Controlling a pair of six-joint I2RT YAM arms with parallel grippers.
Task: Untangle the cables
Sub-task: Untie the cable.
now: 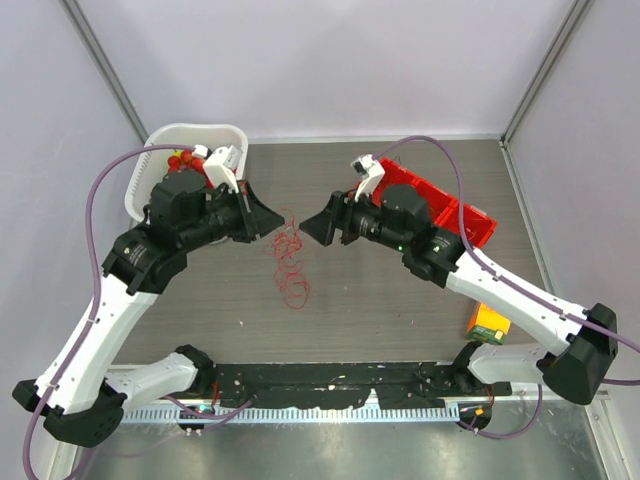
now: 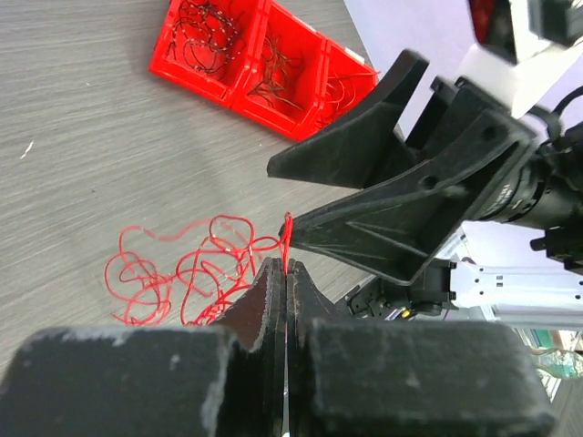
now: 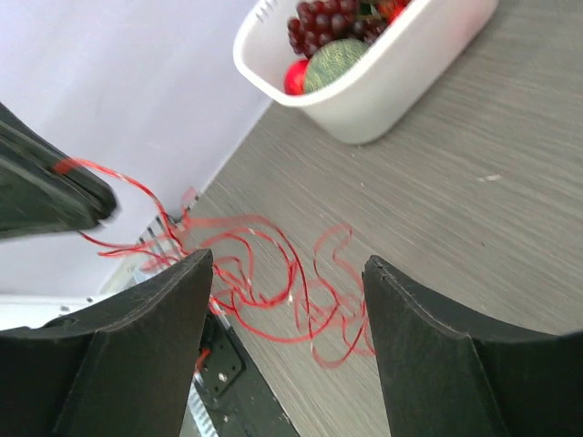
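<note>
The cables are a loose tangle of thin red wires [image 1: 290, 262] hanging in the air between the two arms. My left gripper [image 1: 280, 222] is shut on one red strand, and it holds that end lifted above the tangle [image 2: 182, 273]; the strand sticks out at its fingertips [image 2: 286, 266]. My right gripper [image 1: 310, 228] is open and empty, facing the left one closely. In the right wrist view its jaws [image 3: 287, 264] stand wide apart facing the tangle [image 3: 273, 273], not touching it. The left gripper's tip [image 3: 100, 205] shows there with the red strand running from it.
A white basket [image 1: 160, 140] with toy fruit stands at the back left, behind the left arm. A red divided bin [image 1: 478, 218] with dark wires inside stands at the back right. A small yellow-orange box [image 1: 487, 325] lies near the right arm's base.
</note>
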